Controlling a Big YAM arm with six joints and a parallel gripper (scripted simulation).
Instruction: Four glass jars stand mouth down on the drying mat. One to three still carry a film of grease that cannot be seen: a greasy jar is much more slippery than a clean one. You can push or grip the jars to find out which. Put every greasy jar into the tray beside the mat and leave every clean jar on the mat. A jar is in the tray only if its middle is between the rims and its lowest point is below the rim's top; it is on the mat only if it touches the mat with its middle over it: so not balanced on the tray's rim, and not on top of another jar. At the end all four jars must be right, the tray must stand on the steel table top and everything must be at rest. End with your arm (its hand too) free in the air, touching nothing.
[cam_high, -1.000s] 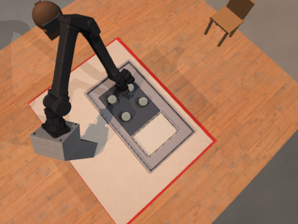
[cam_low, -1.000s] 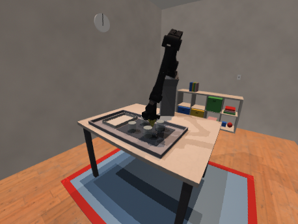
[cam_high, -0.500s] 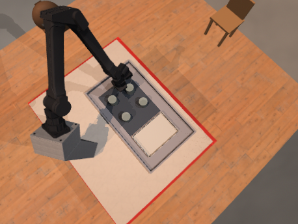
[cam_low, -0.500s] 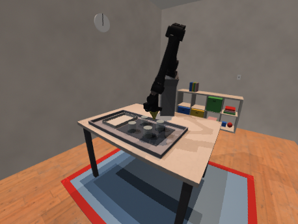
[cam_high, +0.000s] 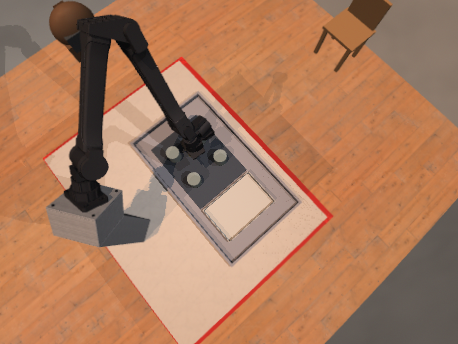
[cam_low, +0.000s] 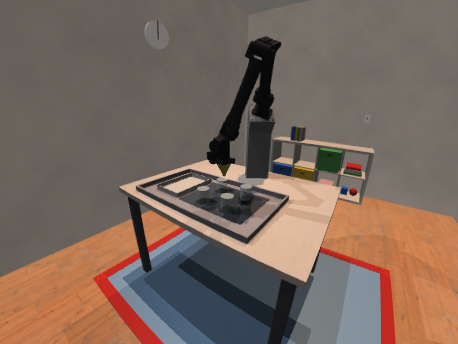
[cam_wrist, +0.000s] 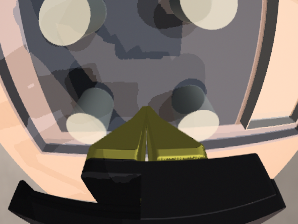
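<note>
While tabletop (cam_high: 165, 295) (cam_low: 300, 240) (cam_wrist: 30, 165) bears all, mat (cam_high: 220, 182) (cam_low: 250, 214) (cam_wrist: 135, 25) holds four jars (cam_high: 193, 178) (cam_low: 227, 202) (cam_wrist: 65, 22), upright, apart; tray (cam_high: 239, 206) (cam_low: 184, 185) (cam_wrist: 287, 75) beside has none. Claw (cam_high: 192, 150) (cam_low: 224, 172) (cam_wrist: 146, 112) narrow, nothing between fingertips, above jars. Step in hand likely grease testing. Next: line up closed fingertips with untested jar, press or push gently, judge slip; sliding too far could upset neighbour. Carrying comes after.

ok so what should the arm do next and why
Probably lower the gripper beside one jar and nudge its side gently: it hangs shut above the drying mat, the jars look alike, and the tray holds no jar.
</note>
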